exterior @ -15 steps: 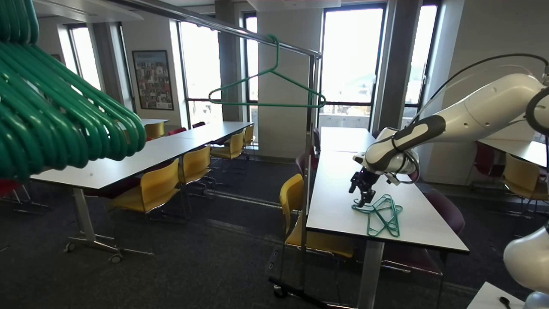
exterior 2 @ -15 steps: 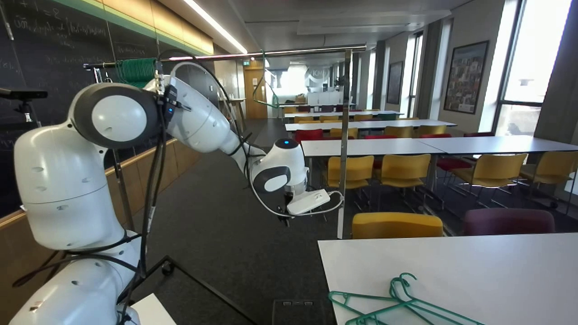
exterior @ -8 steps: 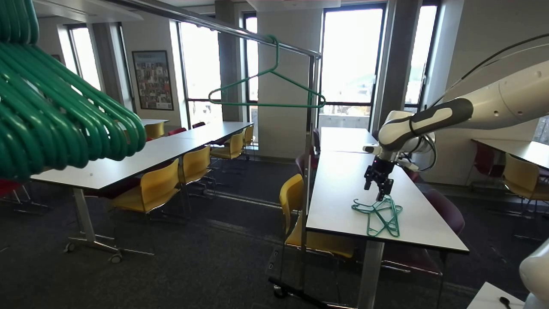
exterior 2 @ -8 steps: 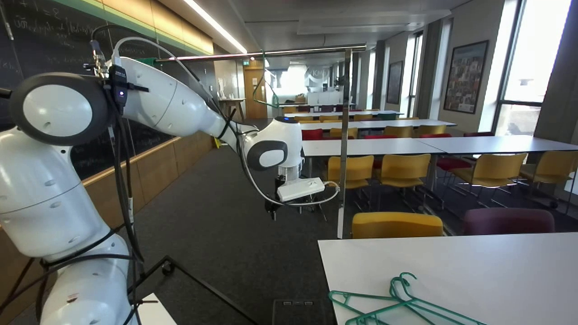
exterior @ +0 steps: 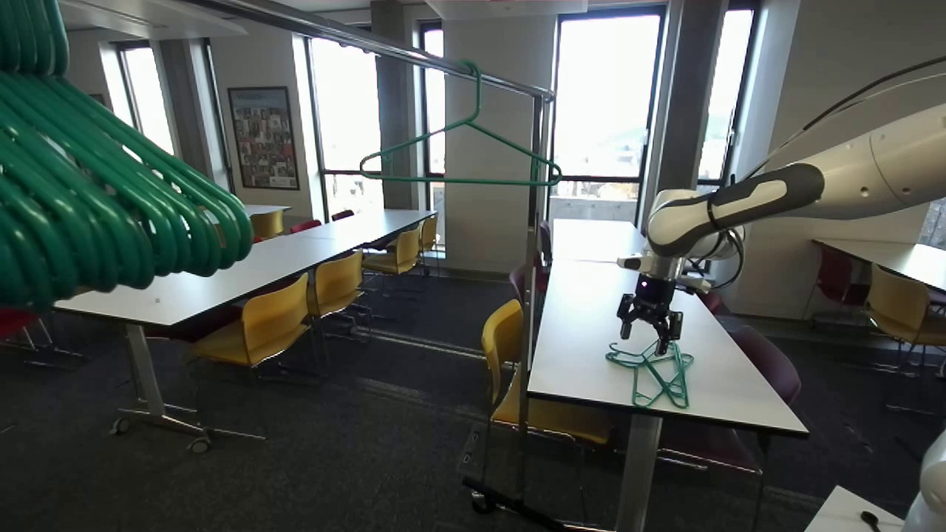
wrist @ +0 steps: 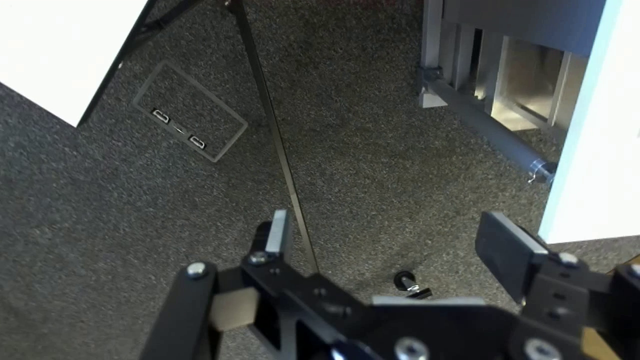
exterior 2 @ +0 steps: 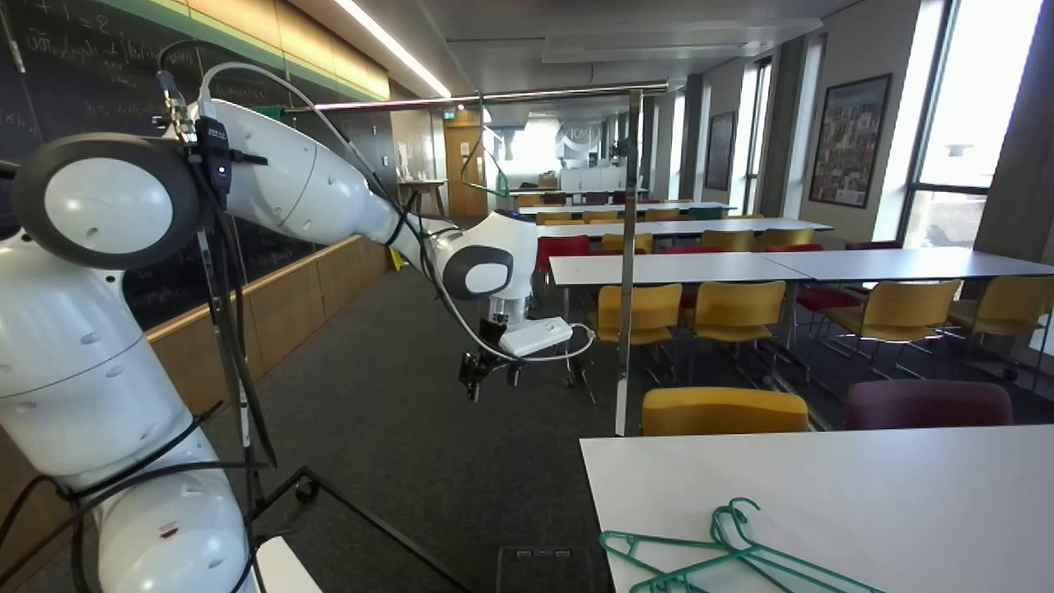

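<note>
I'm hovering my wide-spread gripper (wrist: pixel 387 227) over the floor (wrist: pixel 365 150). Green hangers (exterior 2: pixel 733 553) are lying crossed on the table (exterior 2: pixel 889 486)

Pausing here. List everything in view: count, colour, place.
Tables: several, white, nearest at lower right in an exterior view
Loose hangers: at least two, green, overlapping on the nearest table
Rack: one, silver, near the middle of both exterior views
Lone hanger: one, green, hanging from the rack
Bunched hangers: many, green, left in an exterior view
Chairs: many, yellow, red, purple, around the tables
Chalkboard: one, black, left in an exterior view
Framed posters: at least two, multicoloured, right in an exterior view
Windows: several, bright, beyond the tables
Floor box: one, grey, upper left in the wrist view
Spoon-shaped item: one, dark, lower right in an exterior view
Robot arm: one, white, in both exterior views
End effector: one, black, open, in all views
</note>
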### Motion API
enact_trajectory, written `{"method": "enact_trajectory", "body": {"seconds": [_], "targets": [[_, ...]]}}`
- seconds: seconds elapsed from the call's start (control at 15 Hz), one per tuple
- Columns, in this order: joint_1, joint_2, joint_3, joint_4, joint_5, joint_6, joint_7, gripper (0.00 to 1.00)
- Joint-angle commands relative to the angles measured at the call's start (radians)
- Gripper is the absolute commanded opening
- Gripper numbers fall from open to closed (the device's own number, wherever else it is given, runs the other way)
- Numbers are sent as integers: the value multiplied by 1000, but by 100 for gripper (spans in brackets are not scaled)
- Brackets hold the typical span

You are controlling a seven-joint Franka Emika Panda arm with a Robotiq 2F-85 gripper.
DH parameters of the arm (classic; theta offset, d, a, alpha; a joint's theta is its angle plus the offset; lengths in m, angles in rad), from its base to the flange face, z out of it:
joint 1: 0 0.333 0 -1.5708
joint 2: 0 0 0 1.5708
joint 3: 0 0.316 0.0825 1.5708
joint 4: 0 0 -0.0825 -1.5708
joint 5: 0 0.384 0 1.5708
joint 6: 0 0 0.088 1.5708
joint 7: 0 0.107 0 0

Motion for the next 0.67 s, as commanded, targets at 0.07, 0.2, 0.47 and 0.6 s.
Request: {"method": "enact_trajectory", "body": {"seconds": [0.07, 0.2, 0.47, 0.6], "targets": [[62, -59, -41, -24, -12, 39, -199, 100], [81, -74, -60, -30, 68, 100, -273, 100], [103, -69, -111, 13, 322, 84, -314, 100], [106, -57, -139, 38, 442, 58, -339, 100]]}}
